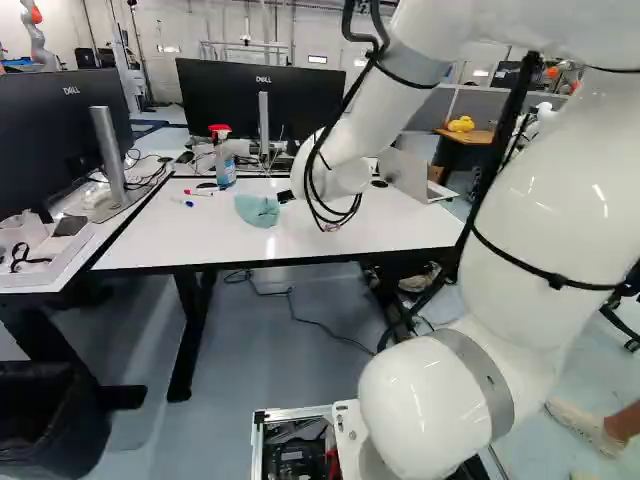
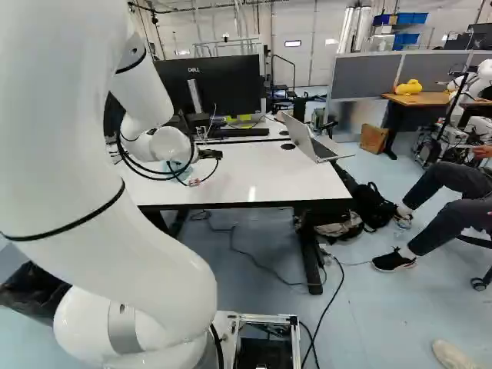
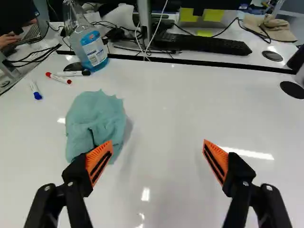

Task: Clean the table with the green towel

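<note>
My gripper (image 2: 209, 154) hangs over the white table (image 1: 350, 220), partly hidden by the wrist in the left base view. Seen from the wrist, the gripper (image 3: 158, 145) is wide open, with only bare tabletop between its orange pads. The crumpled blue-green towel (image 3: 95, 121) lies on the table, mostly ahead of one finger, whose tip overlaps the towel's near edge in the picture; I cannot tell whether they touch. In the left base view the towel (image 1: 257, 210) is just beside the gripper.
Beyond the towel stand a spray bottle (image 3: 88, 42) and several markers (image 3: 59, 78). A monitor (image 1: 262, 100) and a keyboard (image 3: 204, 43) are behind the table's far edge. An open laptop (image 2: 311, 142) sits at the table's right in the right base view. Another robot (image 1: 38, 35) stands far back.
</note>
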Motion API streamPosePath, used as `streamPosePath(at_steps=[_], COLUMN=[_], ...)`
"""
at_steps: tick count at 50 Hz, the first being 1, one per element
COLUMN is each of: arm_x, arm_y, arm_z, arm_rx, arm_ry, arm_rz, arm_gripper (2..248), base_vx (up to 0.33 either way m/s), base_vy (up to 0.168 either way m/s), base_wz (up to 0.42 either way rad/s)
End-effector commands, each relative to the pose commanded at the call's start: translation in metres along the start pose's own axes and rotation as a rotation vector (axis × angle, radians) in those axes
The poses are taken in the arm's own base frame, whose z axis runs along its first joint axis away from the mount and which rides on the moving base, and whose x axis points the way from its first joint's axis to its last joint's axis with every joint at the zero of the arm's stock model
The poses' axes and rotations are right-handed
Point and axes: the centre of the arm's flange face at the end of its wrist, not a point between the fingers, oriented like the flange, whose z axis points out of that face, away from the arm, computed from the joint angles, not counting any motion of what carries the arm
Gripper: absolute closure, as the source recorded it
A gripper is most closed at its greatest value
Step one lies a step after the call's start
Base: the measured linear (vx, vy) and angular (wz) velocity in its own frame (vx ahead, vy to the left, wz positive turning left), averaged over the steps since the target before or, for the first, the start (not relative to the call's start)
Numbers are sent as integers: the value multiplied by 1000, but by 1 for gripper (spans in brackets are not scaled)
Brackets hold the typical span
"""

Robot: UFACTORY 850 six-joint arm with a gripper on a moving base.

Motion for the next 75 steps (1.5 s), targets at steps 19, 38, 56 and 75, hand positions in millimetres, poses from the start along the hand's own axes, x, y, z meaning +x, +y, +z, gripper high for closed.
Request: streamPosePath(at_steps=[19, 38, 56, 75], arm_x=[-47, -85, -111, -128], arm_y=[28, 43, 50, 53], arm_z=[-39, -70, -90, -103], arm_rx=[-62, -110, -143, -164], arm_ry=[92, 161, 207, 235], arm_rz=[32, 53, 66, 73], arm_gripper=[3, 3, 3, 3], base_vx=[0, 0, 0, 0], base_vy=[0, 0, 0, 0], base_wz=[0, 0, 0, 0])
